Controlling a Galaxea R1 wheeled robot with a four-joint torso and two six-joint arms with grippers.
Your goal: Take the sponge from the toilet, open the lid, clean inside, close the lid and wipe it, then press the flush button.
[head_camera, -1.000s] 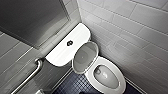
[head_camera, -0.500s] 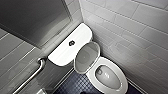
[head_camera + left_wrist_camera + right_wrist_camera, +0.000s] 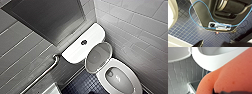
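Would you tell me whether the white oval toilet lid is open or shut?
Open: the white oval lid stands raised toward the cistern, greyish underside showing, bowl exposed.

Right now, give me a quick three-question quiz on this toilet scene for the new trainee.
1. True or false: the lid is closed.
2. The flush button sits on: A the grab bar, B the cistern top, C the floor.
3. Fill in: the sponge in the right wrist view is ___ in colour.
Key: 1 false; 2 B; 3 orange.
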